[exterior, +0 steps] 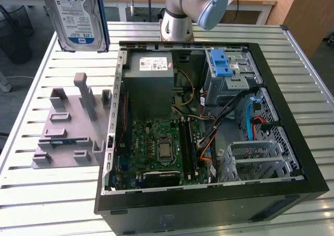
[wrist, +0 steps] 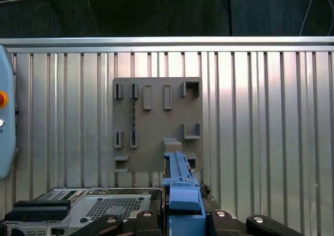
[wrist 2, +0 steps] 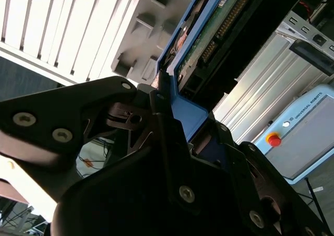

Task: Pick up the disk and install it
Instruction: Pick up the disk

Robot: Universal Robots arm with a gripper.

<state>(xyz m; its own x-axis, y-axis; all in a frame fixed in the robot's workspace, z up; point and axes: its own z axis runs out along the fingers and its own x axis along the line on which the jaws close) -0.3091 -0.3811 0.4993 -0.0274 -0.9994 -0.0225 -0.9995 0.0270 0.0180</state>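
Note:
The disk (exterior: 75, 16) hangs upright high above the table at the exterior view's far left, with its white-and-blue label facing the camera. In the second wrist view my gripper (wrist 2: 167, 108) is shut on the disk's blue end bracket, and the disk (wrist 2: 209, 32) shows its green circuit board beyond the fingers. In the first wrist view the disk (wrist: 180, 186) is seen edge-on as a blue rail rising from my gripper (wrist: 182, 220). It hangs above the table between the grey fixture plate and the open computer case.
The open computer case (exterior: 284, 126) lies on the slatted table with its grey drive cage and blue latch (exterior: 227, 71) at the back right and the power-supply box (exterior: 151, 84) beside it. A grey fixture plate (exterior: 70, 126) lies left of the case. The arm's base (exterior: 176, 24) stands behind.

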